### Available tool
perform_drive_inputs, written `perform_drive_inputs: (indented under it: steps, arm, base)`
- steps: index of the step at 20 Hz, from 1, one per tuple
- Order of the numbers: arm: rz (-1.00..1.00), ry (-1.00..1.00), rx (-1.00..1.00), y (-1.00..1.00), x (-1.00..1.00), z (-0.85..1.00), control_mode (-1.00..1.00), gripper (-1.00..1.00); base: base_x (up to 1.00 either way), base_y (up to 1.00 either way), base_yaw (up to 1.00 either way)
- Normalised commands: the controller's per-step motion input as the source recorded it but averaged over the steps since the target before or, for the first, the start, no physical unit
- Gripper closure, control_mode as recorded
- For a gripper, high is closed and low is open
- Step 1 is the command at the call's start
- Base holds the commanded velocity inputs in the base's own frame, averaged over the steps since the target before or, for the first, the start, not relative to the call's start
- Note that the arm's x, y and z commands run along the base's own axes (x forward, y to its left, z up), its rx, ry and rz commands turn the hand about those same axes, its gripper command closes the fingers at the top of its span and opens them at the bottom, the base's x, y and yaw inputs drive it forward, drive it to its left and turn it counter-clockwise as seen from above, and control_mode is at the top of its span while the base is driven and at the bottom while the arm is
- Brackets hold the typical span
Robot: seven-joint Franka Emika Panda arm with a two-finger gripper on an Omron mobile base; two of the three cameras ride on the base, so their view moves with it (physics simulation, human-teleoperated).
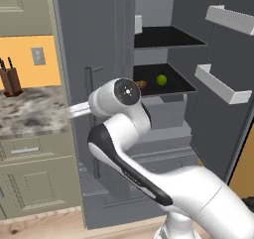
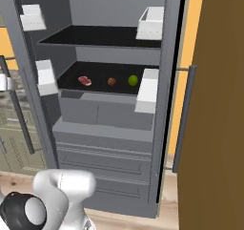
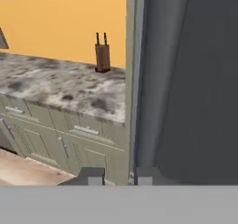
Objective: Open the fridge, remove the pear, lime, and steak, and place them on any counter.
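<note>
On the fridge [image 2: 119, 124] shelf, steak [image 2: 85, 80], pear [image 2: 111, 81] and lime [image 2: 133, 80] all wait; doors open, end effector [image 3: 118, 177] open, holding nothing.

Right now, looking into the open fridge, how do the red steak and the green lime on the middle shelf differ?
The flat red slab of steak lies low and oblong, while the round yellow-green lime stands taller as a ball. The steak sits at the left end of the row, the lime at the right end, with a small reddish-brown fruit between them. Both rest on the same dark shelf, untouched.
</note>
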Motion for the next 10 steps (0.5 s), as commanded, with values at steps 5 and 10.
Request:
perform_drive_inputs:
  steps: [5, 10]
  arm:
    - [0.04, 0.03, 0.07, -0.87, -0.98, 0.34, -1.00, -1.00]
    - [-0.04, 0.18, 0.16, -1.00, -0.39, 0.20, -1.00, -1.00]
  base:
    - [0.00, 0.00, 0.00]
    - [0.00, 0.00, 0.00]
